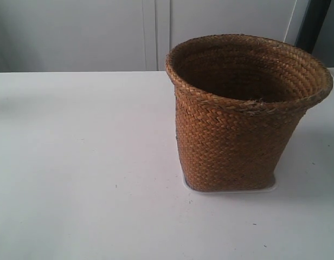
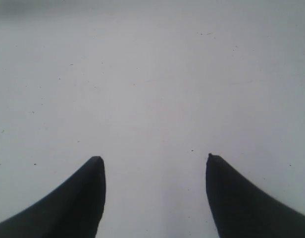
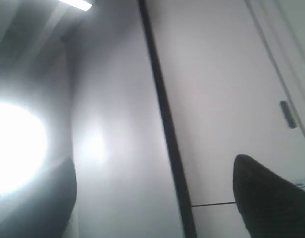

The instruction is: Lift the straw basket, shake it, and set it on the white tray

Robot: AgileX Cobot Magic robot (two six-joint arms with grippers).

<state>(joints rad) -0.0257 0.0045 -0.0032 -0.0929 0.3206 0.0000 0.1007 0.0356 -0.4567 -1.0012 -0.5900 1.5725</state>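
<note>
Broadly, the white tabletop takes up most of the ext. view, w/ pale wall panels behind its far edge.

Next biggest is the straw basket. It stands upright toward the view's right, mouth open upward, w/ a wide rolled rim and sides tapering to a narrower base. Inside is dark; can't tell if anything's in it. It sits on the white tray. The tray is thin and flat on the tabletop, and only a sliver shows along the base's near edge and at the corners, so it's scarcely wider than the base.

The left gripper, in the left wrist view, has two dark fingers spread well apart w/ nothing btwn them, just bare, lightly speckled tabletop beyond. It's released and holds nothing.

The right gripper, in the right wrist view, is also released, w/ blurred dark fingers far apart and nothing held. That cam faces a pale wall w/ a dark vertical strip, strong glare, a ceiling light and a small metal fitting.
</note>
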